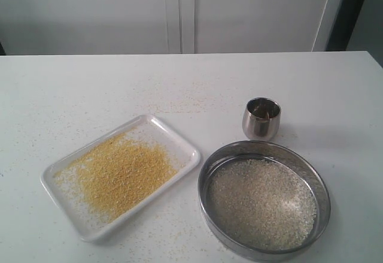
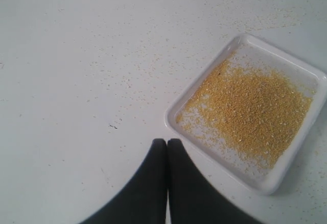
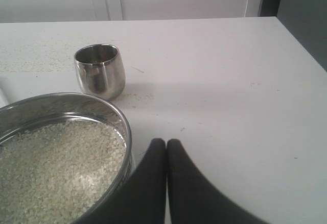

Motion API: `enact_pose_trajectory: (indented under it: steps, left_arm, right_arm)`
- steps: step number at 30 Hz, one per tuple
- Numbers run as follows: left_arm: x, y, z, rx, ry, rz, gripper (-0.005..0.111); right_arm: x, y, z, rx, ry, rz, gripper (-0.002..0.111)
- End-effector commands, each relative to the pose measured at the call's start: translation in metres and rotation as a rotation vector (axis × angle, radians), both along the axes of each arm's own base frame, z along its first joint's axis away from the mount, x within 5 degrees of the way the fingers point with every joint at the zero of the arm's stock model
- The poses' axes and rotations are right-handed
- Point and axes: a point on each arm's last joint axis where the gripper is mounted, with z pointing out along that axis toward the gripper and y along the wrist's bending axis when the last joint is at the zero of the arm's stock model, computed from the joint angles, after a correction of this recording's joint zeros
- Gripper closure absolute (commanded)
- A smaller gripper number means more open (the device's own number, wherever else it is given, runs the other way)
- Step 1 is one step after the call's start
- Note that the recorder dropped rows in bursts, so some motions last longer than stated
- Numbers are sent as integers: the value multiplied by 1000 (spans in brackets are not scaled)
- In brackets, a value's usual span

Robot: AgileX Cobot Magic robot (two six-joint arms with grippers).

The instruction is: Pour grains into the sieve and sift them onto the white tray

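The white tray (image 1: 175,135) lies on the table at front left, with a spread of yellow-golden grains (image 1: 125,172) on it. To its right stands the round steel sieve (image 1: 299,158), its mesh covered by whitish rice-like grains (image 1: 261,203). Neither arm shows in the exterior view. In the left wrist view my left gripper (image 2: 166,142) is shut and empty, just off a corner of the tray (image 2: 278,180). In the right wrist view my right gripper (image 3: 166,142) is shut and empty, beside the sieve (image 3: 120,116), apart from it.
A small rounded steel cup (image 1: 261,118) stands upright behind the sieve, also seen as the cup (image 3: 100,71) in the right wrist view. Stray grains speckle the white table (image 1: 90,89). A white wall runs behind the table's far edge.
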Motion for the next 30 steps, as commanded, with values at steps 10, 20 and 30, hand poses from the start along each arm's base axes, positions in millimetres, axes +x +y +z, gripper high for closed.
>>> enact_pose_trajectory:
  steps: [10, 20, 30]
  left_arm:
    - [-1, 0, -2, 1, 2, -2, 107]
    - [-7, 0, -4, 16, -2, 0, 107]
    - [-20, 4, -52, 39, -146, 74, 107]
  right_arm:
    - [0, 0, -1, -2, -7, -6, 108]
    - [0, 0, -1, -2, -7, -6, 108]
    - [0, 0, -1, -2, -7, -6, 108]
